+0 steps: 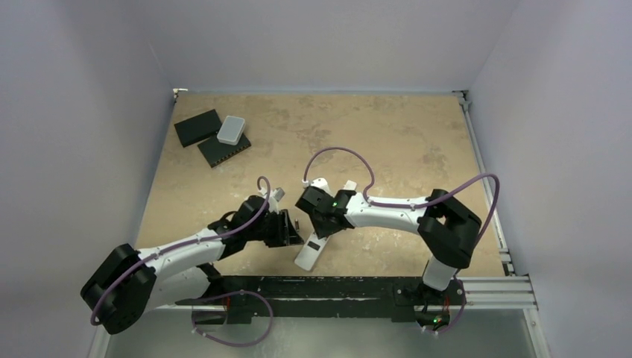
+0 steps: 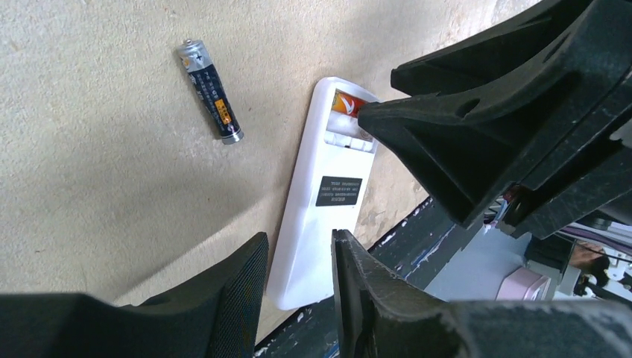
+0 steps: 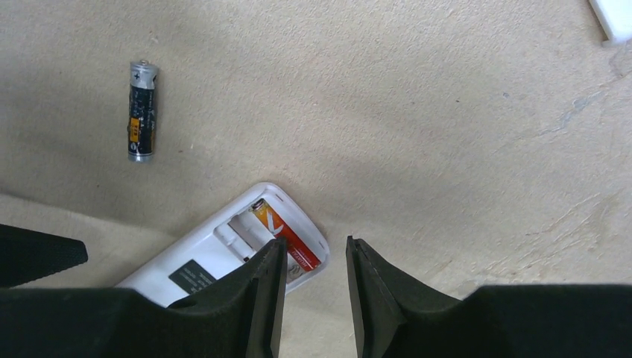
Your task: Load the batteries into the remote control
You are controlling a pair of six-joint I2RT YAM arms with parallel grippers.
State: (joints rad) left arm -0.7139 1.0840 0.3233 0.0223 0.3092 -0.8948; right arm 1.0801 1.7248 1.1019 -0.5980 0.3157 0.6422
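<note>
The white remote control (image 2: 322, 216) lies back-up near the table's front edge, its battery bay uncovered. A reddish-orange battery (image 3: 288, 236) sits in one slot of the bay; the slot beside it shows white. The dark grey-black battery (image 2: 210, 90) lies loose on the table, apart from the remote (image 3: 209, 257). My left gripper (image 2: 298, 280) is open above the remote's near end and grips nothing. Over the bay end my right gripper (image 3: 313, 294) is open and empty, one finger (image 3: 257, 298) overlapping the orange battery. In the top view both grippers meet over the remote (image 1: 309, 253).
A small white flat piece (image 1: 349, 186) lies beyond the right gripper; its corner (image 3: 615, 19) shows in the right wrist view. Two flat black slabs (image 1: 197, 127) and a light grey rounded box (image 1: 232, 130) sit at the far left. The black front rail (image 1: 328, 287) runs just below the remote.
</note>
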